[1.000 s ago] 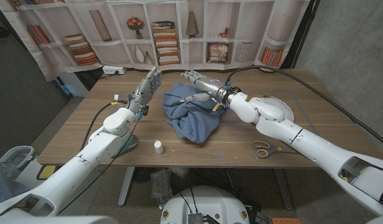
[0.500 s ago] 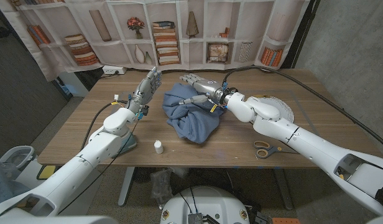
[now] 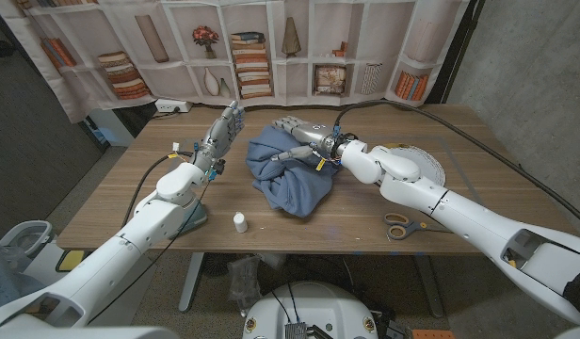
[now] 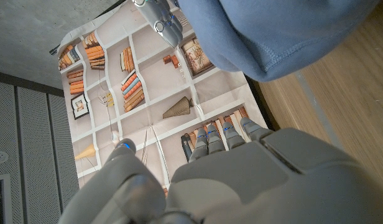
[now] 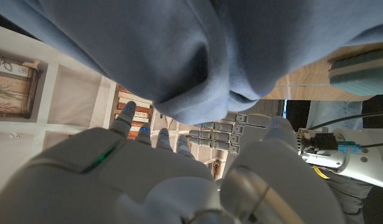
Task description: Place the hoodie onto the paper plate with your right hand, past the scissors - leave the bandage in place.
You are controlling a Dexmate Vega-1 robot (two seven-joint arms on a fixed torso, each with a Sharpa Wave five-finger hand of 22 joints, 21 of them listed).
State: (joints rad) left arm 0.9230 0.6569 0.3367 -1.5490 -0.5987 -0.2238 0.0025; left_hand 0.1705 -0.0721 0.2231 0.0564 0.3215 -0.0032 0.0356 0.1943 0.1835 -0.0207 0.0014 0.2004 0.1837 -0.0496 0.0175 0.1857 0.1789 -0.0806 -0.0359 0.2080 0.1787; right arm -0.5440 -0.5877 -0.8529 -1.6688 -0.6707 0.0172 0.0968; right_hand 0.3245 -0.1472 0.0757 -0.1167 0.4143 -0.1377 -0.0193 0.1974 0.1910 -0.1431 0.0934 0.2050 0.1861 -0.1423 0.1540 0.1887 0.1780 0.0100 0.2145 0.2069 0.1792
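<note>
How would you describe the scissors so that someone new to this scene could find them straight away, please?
Start at the wooden table and follow its near edge toward the robot's right. The scissors lie flat there, just in front of the right forearm. Their tan handle loops set them apart from the crumpled blue hoodie and white paper plate.

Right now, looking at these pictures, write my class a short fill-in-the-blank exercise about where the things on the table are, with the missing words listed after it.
1. The crumpled hoodie is ____ in colour.
2. The right hand reaches over the far side of the ____.
3. The scissors lie near the table's front edge, under the robot's ____ arm.
4. The paper plate lies partly hidden behind the right arm, and the hoodie is not yet ____ it.

Missing words: blue; hoodie; right; on
</note>
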